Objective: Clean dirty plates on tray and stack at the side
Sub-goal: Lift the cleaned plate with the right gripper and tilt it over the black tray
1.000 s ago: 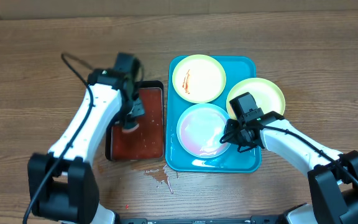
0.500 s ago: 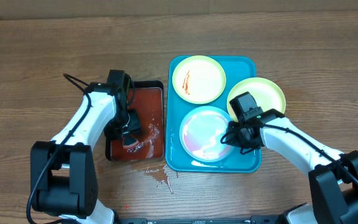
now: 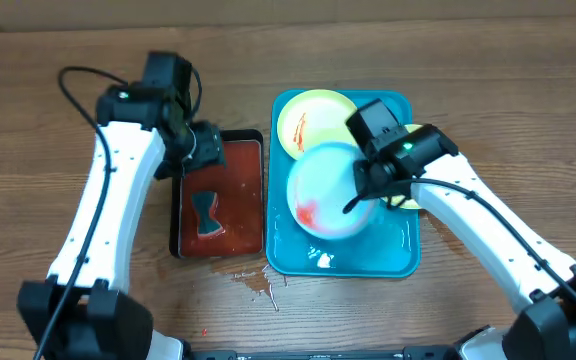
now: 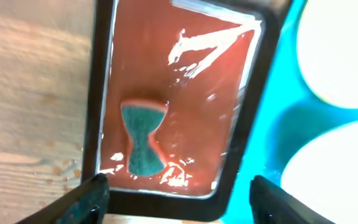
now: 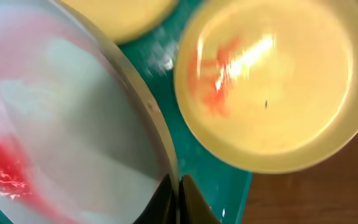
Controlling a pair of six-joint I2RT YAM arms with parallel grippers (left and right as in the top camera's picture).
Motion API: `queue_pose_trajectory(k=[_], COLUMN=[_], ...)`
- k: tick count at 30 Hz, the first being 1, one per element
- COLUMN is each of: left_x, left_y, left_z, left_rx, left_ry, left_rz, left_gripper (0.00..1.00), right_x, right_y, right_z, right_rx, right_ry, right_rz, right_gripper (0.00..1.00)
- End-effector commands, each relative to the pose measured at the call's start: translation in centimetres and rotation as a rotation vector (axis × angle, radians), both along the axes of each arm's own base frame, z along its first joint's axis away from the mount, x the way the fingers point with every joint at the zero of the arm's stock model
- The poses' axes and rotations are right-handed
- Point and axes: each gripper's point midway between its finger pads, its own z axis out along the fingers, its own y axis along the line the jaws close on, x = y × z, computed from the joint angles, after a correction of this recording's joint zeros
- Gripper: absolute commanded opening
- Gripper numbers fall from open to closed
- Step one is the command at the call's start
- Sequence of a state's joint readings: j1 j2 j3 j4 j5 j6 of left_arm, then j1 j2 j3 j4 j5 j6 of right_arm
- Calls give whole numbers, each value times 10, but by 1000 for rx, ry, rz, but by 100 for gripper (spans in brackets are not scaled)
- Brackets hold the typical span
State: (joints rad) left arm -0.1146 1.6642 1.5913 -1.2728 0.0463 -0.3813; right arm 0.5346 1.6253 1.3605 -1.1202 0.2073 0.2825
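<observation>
My right gripper (image 3: 356, 200) is shut on the rim of the light-blue plate (image 3: 323, 190), which hangs tilted above the turquoise tray (image 3: 388, 258); a red sauce smear sits low on its pale face. In the right wrist view the fingers (image 5: 178, 190) pinch that plate's rim (image 5: 73, 118). A yellow-green plate (image 3: 313, 112) with a red smear lies at the tray's far end. Another yellow-green plate (image 3: 430, 148) shows at the tray's right edge, mostly behind the arm. My left gripper (image 3: 206, 158) is open and empty over the far end of a black tray (image 3: 176, 215).
The black tray (image 4: 253, 106) holds red liquid, and a teal hourglass-shaped sponge (image 4: 143, 140) lies in it, also visible from overhead (image 3: 206, 213). Red drops spot the wooden table (image 3: 253, 285) in front of both trays. The left fingers (image 4: 89, 196) frame the black tray's near rim.
The left gripper opened, dropped the sponge into the black tray and pulled away toward the far side. The right gripper lifted and tilted the light-blue plate off the turquoise tray.
</observation>
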Motion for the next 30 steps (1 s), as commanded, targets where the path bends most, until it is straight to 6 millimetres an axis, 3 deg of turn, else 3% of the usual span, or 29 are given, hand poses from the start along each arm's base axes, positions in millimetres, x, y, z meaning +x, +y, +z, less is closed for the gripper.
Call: queue_pose_trajectory(k=[1, 7, 11, 17, 22, 30], left_x=[11, 21, 20, 7, 3, 3], left_y=[6, 19, 28, 44, 59, 59], left_z=[46, 100, 114, 106, 104, 104], left_rx=[-17, -49, -51, 6, 87, 87], left_ry=[-130, -269, -296, -241, -223, -224], left_rz=[6, 46, 72, 107, 135, 135], left_gripper=[77, 89, 100, 100, 100, 100], right_x=[17, 29, 33, 39, 30, 4], right_y=[22, 99, 139, 148, 153, 168], right_z=[42, 68, 62, 52, 65, 85], right_rx=[-17, 113, 122, -24, -91, -182], right_ry=[-159, -351, -426, -537, -630, -756], right_rz=[92, 210, 253, 204, 182, 206], right_gripper=[4, 4, 4, 4, 4, 4])
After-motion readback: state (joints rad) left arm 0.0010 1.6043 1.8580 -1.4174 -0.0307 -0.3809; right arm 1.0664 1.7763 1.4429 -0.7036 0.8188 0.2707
